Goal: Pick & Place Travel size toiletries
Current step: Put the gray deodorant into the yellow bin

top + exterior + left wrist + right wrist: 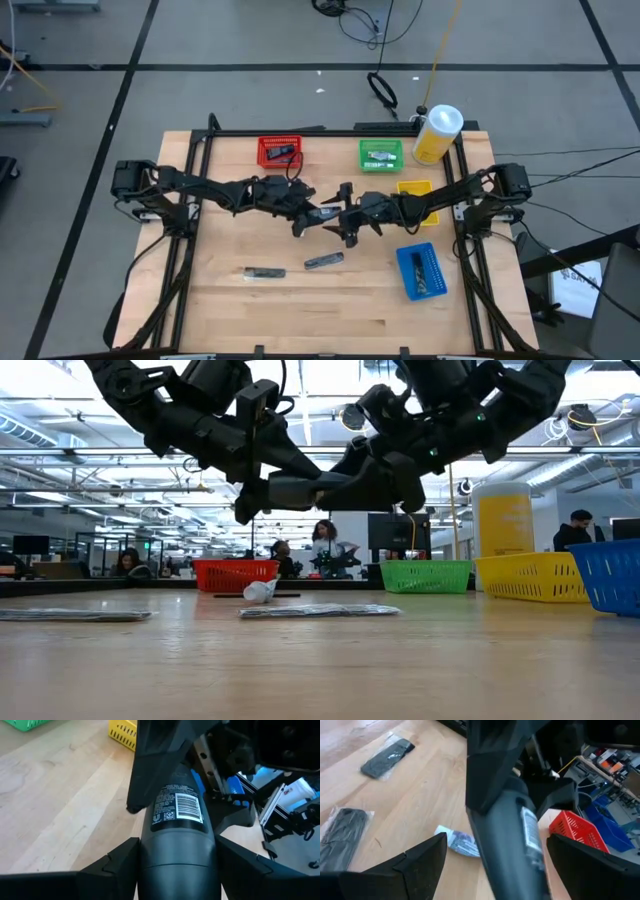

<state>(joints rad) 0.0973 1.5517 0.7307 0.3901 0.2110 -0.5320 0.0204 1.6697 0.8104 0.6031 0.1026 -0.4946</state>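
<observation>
Dark grey and barcode-labelled, the toiletry tube (177, 830) hung above the middle of your wooden table (220, 300), bridging both arms: your left gripper (305, 218) had its fingers closed on one end, and your right gripper (345, 222) met it from the opposite side. In the left wrist view the tube ran out between the left fingers (117, 865) and under a dark finger of the other arm; in the right wrist view the same tube (512, 840) lay between the widely spread right fingers (422, 857), so I cannot tell you whether that gripper truly clamped it. From table height the tube (305, 488) sat level, well clear of the wood. Below, you had two wrapped dark sachets (264, 272) (323, 261) lying flat near the front of the table, and a small crumpled silvery sachet (460, 842) lay between them and the bins. Along the far side stood a red bin (279, 152) and a green bin (381, 155), each with small items inside, then a yellow bin (414, 190) partly under the right arm, and a blue bin (421, 270) nearer the front right. A large yellow bottle (437, 134) stood at the far right corner.
</observation>
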